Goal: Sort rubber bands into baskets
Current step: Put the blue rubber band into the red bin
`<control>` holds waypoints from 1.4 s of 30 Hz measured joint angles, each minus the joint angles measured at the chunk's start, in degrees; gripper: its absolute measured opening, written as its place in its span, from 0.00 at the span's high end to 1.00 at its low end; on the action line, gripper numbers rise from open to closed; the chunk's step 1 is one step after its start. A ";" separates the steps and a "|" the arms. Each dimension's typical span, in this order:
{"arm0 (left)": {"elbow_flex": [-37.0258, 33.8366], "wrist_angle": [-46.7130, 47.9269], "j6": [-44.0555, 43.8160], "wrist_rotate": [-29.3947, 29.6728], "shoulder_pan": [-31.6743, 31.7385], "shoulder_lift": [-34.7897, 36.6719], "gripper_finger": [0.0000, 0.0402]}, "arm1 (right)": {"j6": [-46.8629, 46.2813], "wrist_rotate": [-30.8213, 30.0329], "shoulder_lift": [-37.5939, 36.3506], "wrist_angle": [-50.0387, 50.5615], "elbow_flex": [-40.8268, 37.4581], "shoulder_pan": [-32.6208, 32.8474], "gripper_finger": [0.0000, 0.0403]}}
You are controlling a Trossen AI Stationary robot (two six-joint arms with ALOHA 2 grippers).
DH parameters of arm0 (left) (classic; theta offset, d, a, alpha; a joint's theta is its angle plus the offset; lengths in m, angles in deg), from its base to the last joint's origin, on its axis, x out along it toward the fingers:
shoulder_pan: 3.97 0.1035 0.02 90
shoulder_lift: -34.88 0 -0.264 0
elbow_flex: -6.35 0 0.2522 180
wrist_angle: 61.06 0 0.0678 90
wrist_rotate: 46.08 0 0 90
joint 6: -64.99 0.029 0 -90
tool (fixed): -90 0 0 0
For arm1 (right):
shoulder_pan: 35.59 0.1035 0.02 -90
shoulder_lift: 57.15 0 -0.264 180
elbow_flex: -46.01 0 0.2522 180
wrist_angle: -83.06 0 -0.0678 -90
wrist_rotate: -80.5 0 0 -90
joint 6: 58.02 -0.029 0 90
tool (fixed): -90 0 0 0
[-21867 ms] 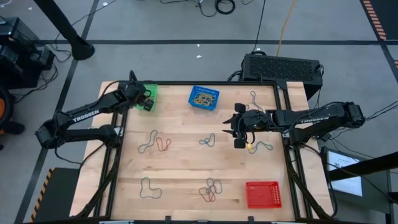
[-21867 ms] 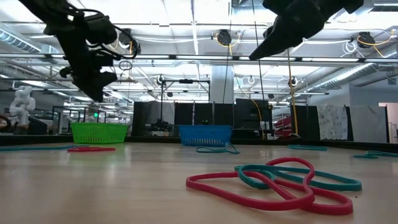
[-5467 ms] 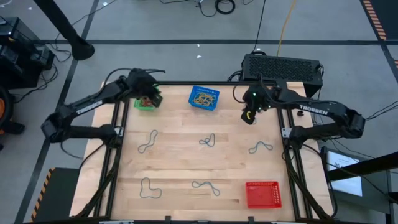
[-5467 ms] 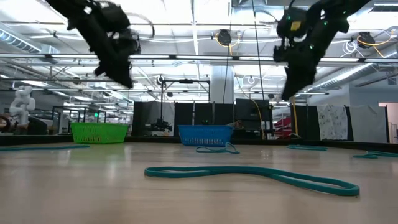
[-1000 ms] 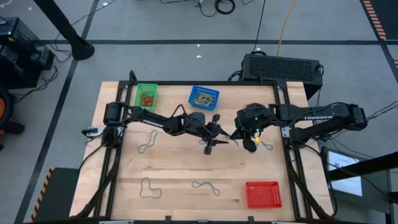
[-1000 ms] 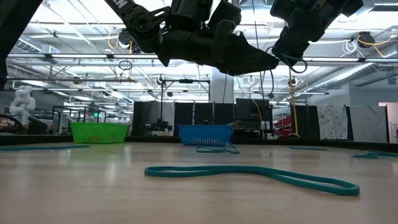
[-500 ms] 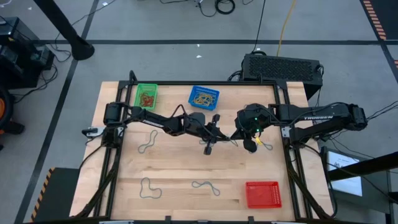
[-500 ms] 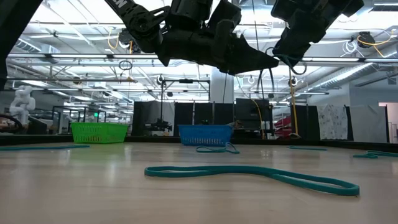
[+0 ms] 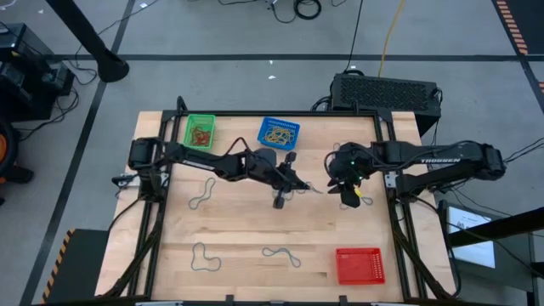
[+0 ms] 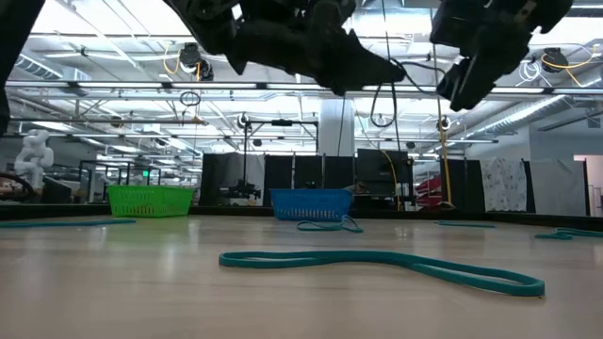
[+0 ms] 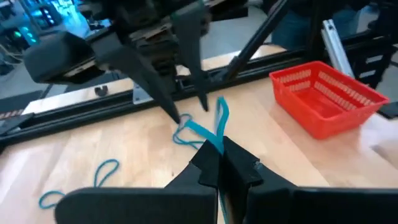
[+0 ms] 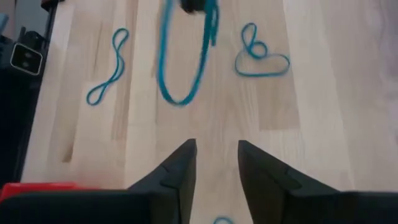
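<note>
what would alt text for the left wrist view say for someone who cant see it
The left gripper has its dark fingers shut on a teal rubber band, held above a light wooden table. Just beyond, the right gripper points down with its fingers apart near the band. A red basket sits on the table, and another teal band lies flat.

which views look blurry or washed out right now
Left wrist view: the red basket and the far right edge are smeared, and the teal rubber band in the shut left pincer is soft. Right wrist view: the hanging band streaks with motion blur. Low view: bright ceiling lights leave the arms as dark silhouettes. High view: even and sharp.
</note>
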 joint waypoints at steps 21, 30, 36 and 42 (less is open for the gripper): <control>8.63 -5.81 -1.81 10.50 -16.43 -8.22 1.00 | -10.71 0.17 -4.04 4.98 0.00 0.15 0.71; 30.79 -4.58 -1.87 10.04 -19.62 -26.28 1.00 | -12.09 0.21 -4.03 7.16 0.00 0.15 0.71; 43.22 -1.03 -1.83 8.43 -19.53 -34.15 1.00 | -12.21 0.21 -4.05 8.46 0.00 0.15 0.71; 55.04 -2.05 -2.12 8.33 -20.15 -42.56 1.00 | -12.42 0.21 -4.07 9.16 0.00 0.15 0.71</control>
